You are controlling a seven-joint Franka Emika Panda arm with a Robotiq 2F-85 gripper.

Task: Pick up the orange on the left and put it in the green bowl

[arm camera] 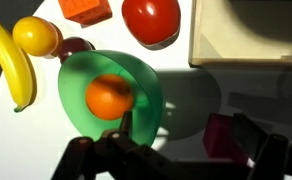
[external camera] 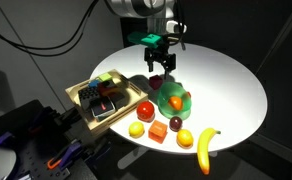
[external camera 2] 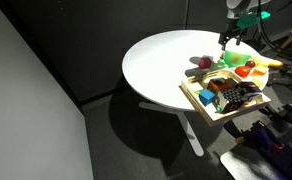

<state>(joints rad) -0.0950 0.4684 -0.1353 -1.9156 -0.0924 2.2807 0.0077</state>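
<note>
In the wrist view the orange (arm camera: 108, 97) lies inside the green bowl (arm camera: 81, 75), at about ten o'clock from the gripper (arm camera: 184, 128), which is spread wide and holds nothing.

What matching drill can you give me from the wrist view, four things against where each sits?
Things:
1. orange
2. banana
3. red fruit
4. wooden tray

Places in the wrist view:
A. along the left edge
B. inside the green bowl
C. top right corner
D. top middle, above the bowl

Pairs: 1-B, 2-A, 3-D, 4-C
</note>
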